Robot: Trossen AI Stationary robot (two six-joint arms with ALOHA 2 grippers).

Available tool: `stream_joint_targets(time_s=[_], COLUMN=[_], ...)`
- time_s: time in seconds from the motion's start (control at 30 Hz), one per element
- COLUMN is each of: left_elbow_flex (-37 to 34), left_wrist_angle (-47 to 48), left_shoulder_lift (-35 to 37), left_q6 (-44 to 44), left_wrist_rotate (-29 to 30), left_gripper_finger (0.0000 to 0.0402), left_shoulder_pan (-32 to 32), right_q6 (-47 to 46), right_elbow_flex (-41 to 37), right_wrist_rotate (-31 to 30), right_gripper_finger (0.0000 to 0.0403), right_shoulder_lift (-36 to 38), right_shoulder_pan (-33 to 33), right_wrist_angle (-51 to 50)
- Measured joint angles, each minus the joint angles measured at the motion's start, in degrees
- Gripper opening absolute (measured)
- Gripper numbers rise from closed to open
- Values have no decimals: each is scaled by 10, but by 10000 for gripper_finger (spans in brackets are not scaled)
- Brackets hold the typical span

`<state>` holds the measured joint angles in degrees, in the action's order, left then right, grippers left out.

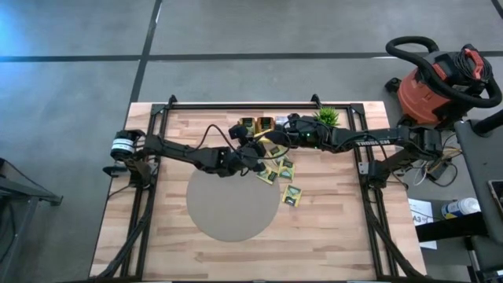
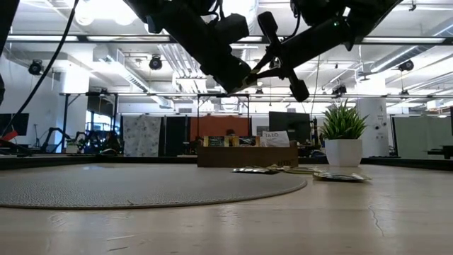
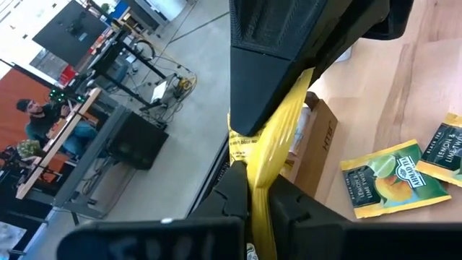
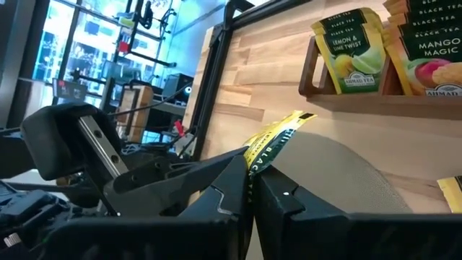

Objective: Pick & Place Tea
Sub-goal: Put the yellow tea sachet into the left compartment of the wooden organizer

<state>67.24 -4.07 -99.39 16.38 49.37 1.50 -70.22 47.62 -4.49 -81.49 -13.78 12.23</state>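
Note:
A yellow tea sachet (image 3: pixel 278 137) hangs in the air, clear of the table, with both grippers shut on it. My left gripper (image 3: pixel 260 198) comes from the table's left and my right gripper (image 4: pixel 251 191) from the right. They meet just in front of the wooden tray (image 1: pixel 263 123). In the high view they are my left gripper (image 1: pixel 255 149) and my right gripper (image 1: pixel 271 140). Several more sachets (image 1: pixel 277 169) lie flat on the table below them. Others stand upright in the tray, among them a lemon and lime one (image 4: pixel 350 50). My left gripper pinches the sachet's lower edge (image 3: pixel 258 177) between its two fingers, coming roughly level from the table's left. The sachet shows edge-on and is lifted clear. My right gripper pinches the sachet's opposite end (image 4: pixel 258 160) between its two fingers, coming from the table's right and slanting slightly down. The rest of the sachet sticks out beyond the fingertips.
A round grey mat (image 1: pixel 233 200) covers the table's middle, near the front. A small potted plant (image 1: pixel 326 118) stands right of the tray at the far edge. A loose sachet (image 1: pixel 292 194) lies by the mat's right rim. A red shop vacuum (image 1: pixel 436 82) stands off the table.

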Motion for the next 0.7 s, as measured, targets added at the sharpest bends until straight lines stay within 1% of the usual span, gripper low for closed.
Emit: stream_joint_targets(time_s=[0.1, 0.2, 0.3, 0.53, 0.6, 0.7], left_elbow_flex=[0, 0, -2, -22, -28, -35], left_wrist_angle=[4, 8, 15, 29, 42, 68], left_shoulder_lift=[0, 0, 0, 0, 3, 23], left_q6=[0, -1, -2, -39, -63, -118], left_wrist_rotate=[0, -1, -3, -8, -21, -61], left_gripper_finger=[16, 16, 16, 16, 16, 16], left_shoulder_pan=[0, 0, 0, -3, -3, -8], right_q6=[1, 2, 2, 5, 48, 168], right_elbow_flex=[0, 0, 0, 0, 0, 0], right_wrist_rotate=[1, 4, 4, 1, 7, 46], right_gripper_finger=[17, 37, 77, 195, 219, 241], right_shoulder_lift=[0, 0, 0, 3, 8, 24], right_shoulder_pan=[-3, -6, -8, -9, -9, -11], right_wrist_angle=[0, 0, 0, -16, -33, -73])
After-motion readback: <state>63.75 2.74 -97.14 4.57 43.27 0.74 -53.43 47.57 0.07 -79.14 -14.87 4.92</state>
